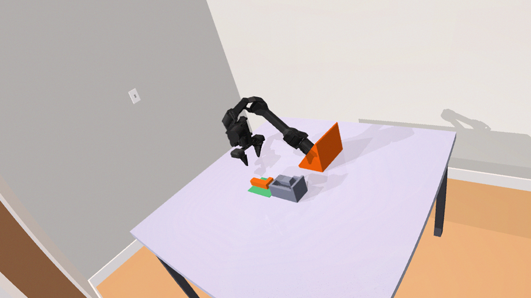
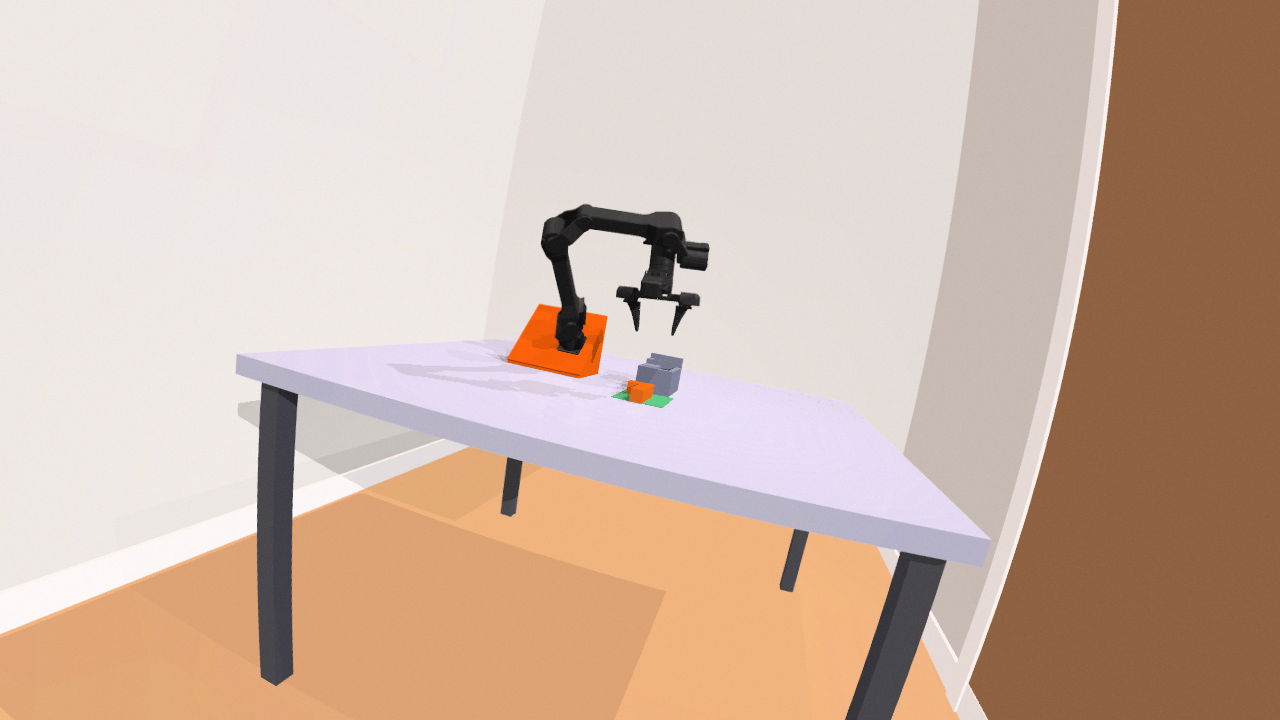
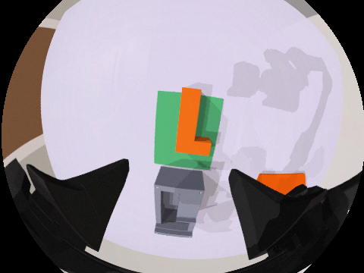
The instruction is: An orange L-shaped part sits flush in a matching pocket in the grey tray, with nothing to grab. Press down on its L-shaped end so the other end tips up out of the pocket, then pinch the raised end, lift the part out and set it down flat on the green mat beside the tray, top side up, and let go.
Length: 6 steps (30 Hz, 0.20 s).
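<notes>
Gripper [image 1: 249, 152] gapes, holding nothing; one orange part [image 3: 191, 123] seemingly flat on one green mat [image 3: 167, 132], one tray [image 3: 178, 199] beside.

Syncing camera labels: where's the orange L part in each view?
Top: orange L part left of centre, on the green mat, left of the grey tray.
Exterior: centre, in front of the tray, below the open pincer.
Wrist: centre, lying flat.
Shared landmark: the green mat.

No readable text, labels, brands or numbers on any surface; the orange part only has the shape of a letter L.
</notes>
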Motion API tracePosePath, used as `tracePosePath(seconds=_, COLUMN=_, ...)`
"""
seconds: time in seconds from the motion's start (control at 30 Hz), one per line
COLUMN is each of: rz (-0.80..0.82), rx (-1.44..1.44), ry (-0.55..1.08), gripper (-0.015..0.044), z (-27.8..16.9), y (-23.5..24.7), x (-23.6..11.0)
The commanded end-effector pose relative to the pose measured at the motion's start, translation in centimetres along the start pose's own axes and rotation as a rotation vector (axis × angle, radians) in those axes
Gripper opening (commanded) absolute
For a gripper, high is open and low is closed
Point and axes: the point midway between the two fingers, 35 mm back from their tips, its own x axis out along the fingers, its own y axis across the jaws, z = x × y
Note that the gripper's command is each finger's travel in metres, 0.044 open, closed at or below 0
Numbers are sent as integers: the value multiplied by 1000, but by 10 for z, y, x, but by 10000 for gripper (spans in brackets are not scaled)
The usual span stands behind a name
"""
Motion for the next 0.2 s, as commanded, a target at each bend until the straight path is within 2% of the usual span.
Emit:
tracePosePath(seconds=0.0, rz=2, rx=-3, ry=0, gripper=400, z=0, y=0, x=0)
tracePosePath(seconds=0.17, rz=2, rx=-3, ry=0, gripper=400, z=0, y=0, x=0)
